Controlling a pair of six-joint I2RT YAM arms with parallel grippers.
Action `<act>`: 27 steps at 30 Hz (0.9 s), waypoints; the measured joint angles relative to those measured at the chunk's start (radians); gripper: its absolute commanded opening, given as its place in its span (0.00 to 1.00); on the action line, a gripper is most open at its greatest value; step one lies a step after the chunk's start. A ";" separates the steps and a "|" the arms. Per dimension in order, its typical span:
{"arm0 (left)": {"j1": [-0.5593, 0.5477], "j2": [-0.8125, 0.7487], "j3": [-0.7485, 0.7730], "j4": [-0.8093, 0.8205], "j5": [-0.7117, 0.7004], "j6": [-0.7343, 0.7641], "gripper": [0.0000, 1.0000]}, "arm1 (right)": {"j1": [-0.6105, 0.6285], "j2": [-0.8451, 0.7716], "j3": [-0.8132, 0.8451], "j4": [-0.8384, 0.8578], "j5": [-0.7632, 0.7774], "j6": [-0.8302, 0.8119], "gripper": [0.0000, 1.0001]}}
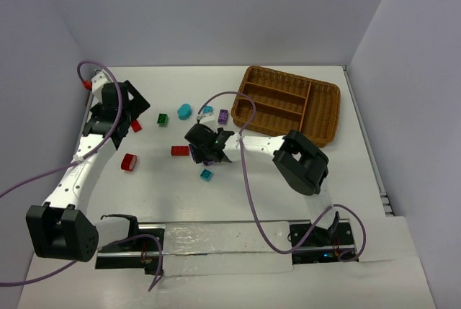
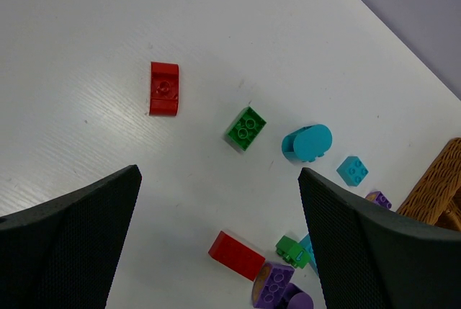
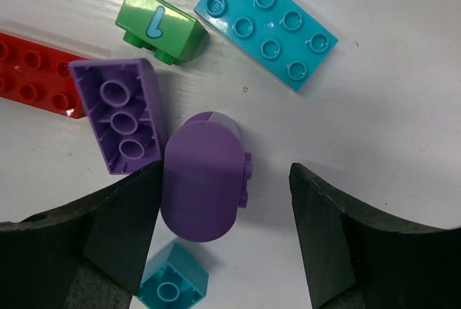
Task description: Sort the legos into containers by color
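A brown woven wicker tray with divided slots sits at the far right of the white table. Every brick in sight lies on the tabletop to the left of the tray.

The right gripper hangs low over a cluster of bricks a little left of the tray and nearer the arm bases. Its jaws are spread wide and grip nothing. A purple round-ended brick lies between its fingers. The brick's flank is against or just beside one finger and clear of the other. An upturned purple rectangular brick touches it, hollow underside up. The same cluster holds a green brick marked with a blue L, a teal eight-stud brick, a red studded brick and a small teal square brick.

The left gripper hovers at the side of the table farthest from the tray. It is fully open and empty. Running from it toward the tray are a red single-stud brick, a green four-stud brick, a teal round-ended brick and a second small teal brick. A purple studded brick lies nearest the tray. Another red brick lies well apart from the tray.
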 measured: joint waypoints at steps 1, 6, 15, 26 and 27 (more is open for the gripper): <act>0.000 0.000 0.000 0.000 0.000 0.000 0.99 | 0.000 0.005 0.000 0.000 -0.002 0.005 0.69; 0.000 0.000 0.000 0.000 0.000 0.000 0.99 | -0.001 0.014 0.000 0.001 -0.010 0.019 0.51; 0.000 0.000 0.000 0.000 0.001 0.000 0.99 | -0.003 0.002 -0.010 0.003 -0.004 0.023 0.07; 0.000 0.002 0.000 -0.001 0.011 0.000 0.99 | -0.142 -0.291 -0.074 0.006 0.020 -0.014 0.06; 0.000 0.002 0.000 -0.002 0.011 0.000 0.99 | -0.178 -0.318 -0.073 0.013 0.021 -0.020 0.06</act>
